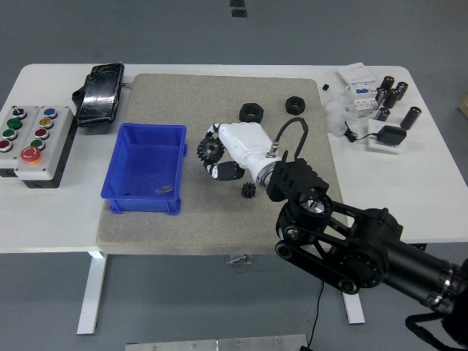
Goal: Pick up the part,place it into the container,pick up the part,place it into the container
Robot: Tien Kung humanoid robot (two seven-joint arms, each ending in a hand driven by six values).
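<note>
Beige mat [219, 219]: your right hand [230, 150] is pinching a black gear [211, 150]; carry it next to the blue bin [121, 164].

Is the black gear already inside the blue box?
No, the black toothed gear is in the white right hand, right of the blue plastic box.
</note>
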